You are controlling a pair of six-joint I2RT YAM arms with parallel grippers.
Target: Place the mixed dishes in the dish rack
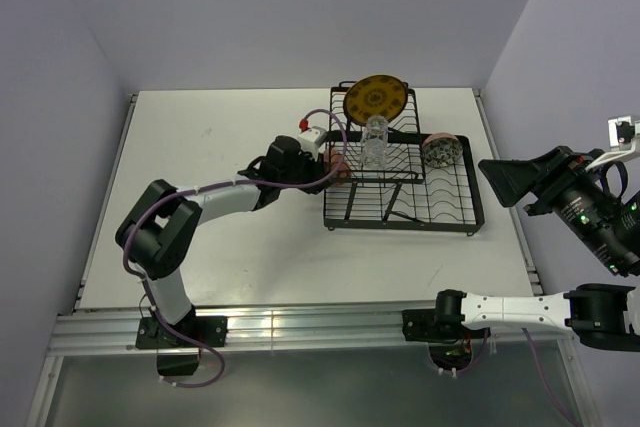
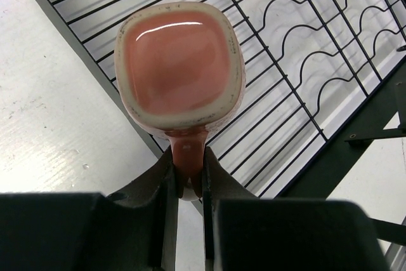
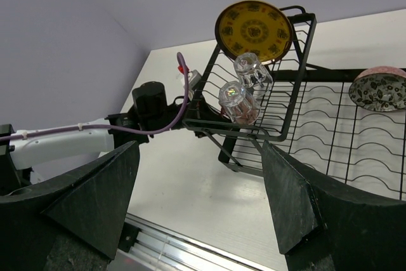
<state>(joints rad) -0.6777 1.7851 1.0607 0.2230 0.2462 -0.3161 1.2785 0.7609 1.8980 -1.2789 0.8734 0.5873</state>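
Note:
My left gripper [image 2: 188,182] is shut on the handle of a pink mug [image 2: 181,61] with a squarish cream rim, held over the left edge of the black wire dish rack [image 2: 304,93]. In the top view the mug [image 1: 341,163] is at the rack's [image 1: 455,219] left side. The yellow-orange plate [image 1: 375,99] stands upright at the rack's back. Two clear tumblers [image 3: 252,70] [image 3: 236,101] lie on the upper tier. The patterned bowl [image 1: 440,150] sits at the rack's right. My right gripper [image 3: 203,201] is open and empty, raised off the table's right side.
The left arm's wrist [image 3: 152,103] with its purple cable is beside the rack's left edge. The white table [image 1: 230,237] lies in front of the rack. A metal rail [image 1: 300,327] runs along the near edge. Walls close in on both sides.

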